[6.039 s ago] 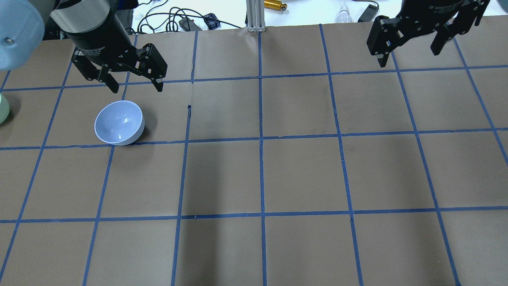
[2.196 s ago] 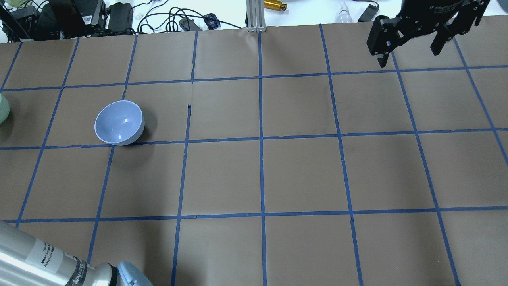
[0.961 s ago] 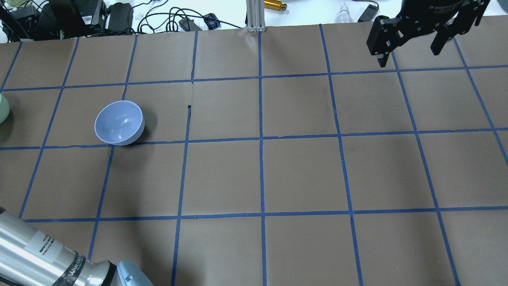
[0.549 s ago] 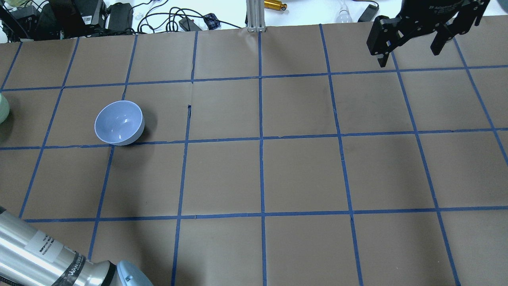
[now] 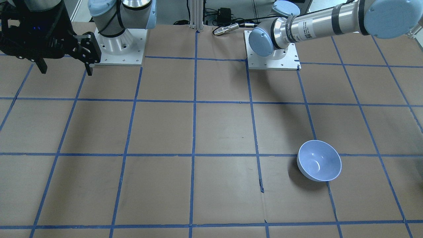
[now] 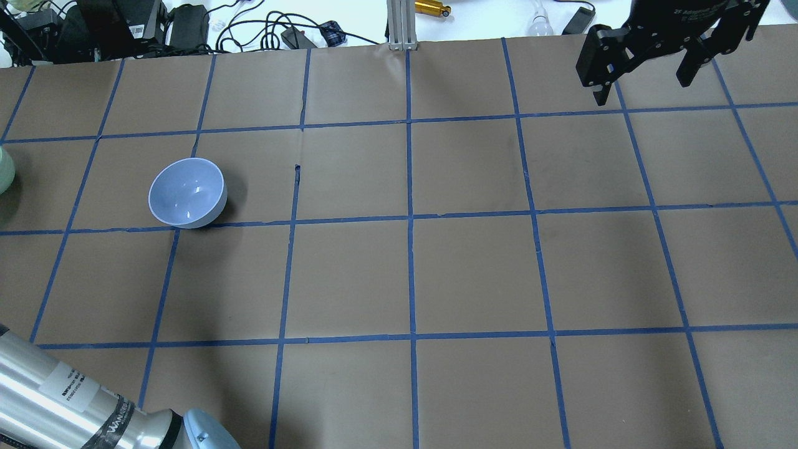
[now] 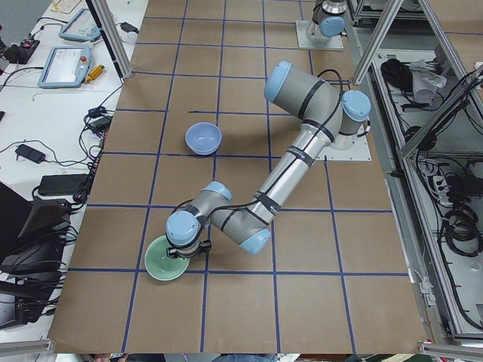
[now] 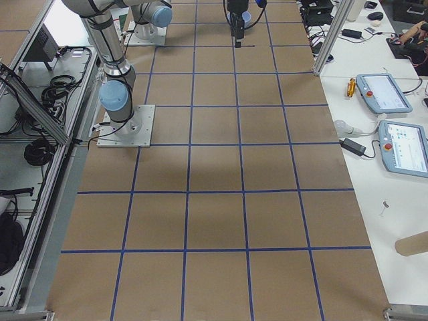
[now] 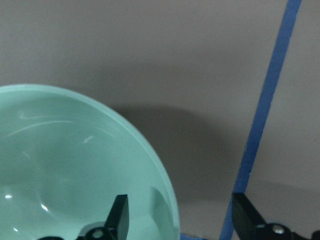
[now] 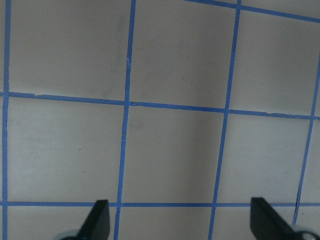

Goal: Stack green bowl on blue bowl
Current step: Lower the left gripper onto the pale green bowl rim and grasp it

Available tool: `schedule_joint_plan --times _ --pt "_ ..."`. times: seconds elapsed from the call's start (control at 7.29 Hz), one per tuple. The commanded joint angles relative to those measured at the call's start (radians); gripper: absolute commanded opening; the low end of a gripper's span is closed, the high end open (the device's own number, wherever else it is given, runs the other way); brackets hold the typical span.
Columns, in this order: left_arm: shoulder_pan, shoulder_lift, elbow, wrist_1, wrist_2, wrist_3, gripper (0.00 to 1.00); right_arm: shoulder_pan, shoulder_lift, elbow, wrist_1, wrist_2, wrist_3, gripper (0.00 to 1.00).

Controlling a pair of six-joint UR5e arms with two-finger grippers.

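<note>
Status: left gripper (image 9: 180, 207) is no longer over the blue bowl (image 6: 187, 192). Six seconds ago it hung just behind that bowl in the overhead view. Now it is out of that view, and only the left arm (image 6: 62, 399) cuts across the bottom-left corner. That arm has barely shifted over the last second, so the reach looks settled.

Side view puts the left gripper down at the green bowl (image 7: 166, 264), near the table (image 6: 474, 274) end on the robot's left and well apart from the blue bowl. Overhead catches only a sliver of green at its left edge.

Left wrist cam: jaws apart, straddling the green bowl's rim, with one finger inside the bowl and the other outside over the table. No clamp yet. Can't tell whether either pad touches the wall.

Right gripper (image 6: 642, 84) hasn't moved: parked at the far right corner, jaws wide apart, nothing between them.

Neither bowl has moved. Both sit upright on the table, and the blue one is empty.

Read: approach is done and the grasp comes next, so nothing is stacked yet. Next move is to close on the rim, lift and carry over to the blue bowl. The wall is glossy and this is a one-sided rim pinch, so the bowl will likely tilt or slip on lift.
</note>
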Motion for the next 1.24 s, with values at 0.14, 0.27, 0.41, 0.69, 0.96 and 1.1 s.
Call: schedule_joint_plan --times 0.14,0.27,0.41,0.69,0.96,1.1 --pt "0.000 0.003 -0.004 0.002 0.000 0.007 0.00 0.000 0.000 0.000 0.000 0.000 0.000 1.00" --pt "0.000 0.004 -0.004 0.004 0.000 0.009 0.00 0.000 0.000 0.000 0.000 0.000 0.000 1.00" --pt "-0.001 0.006 -0.004 0.004 0.000 0.009 0.00 0.000 0.000 0.000 0.000 0.000 0.000 1.00" --pt "-0.002 0.009 -0.004 0.004 -0.002 0.009 0.00 0.000 0.000 0.000 0.000 0.000 0.000 1.00" --pt "-0.002 0.016 -0.004 0.002 -0.003 0.009 0.00 0.000 0.000 0.000 0.000 0.000 0.000 1.00" --pt "-0.003 0.032 -0.007 0.000 -0.003 0.007 0.00 0.000 0.000 0.000 0.000 0.000 0.000 1.00"
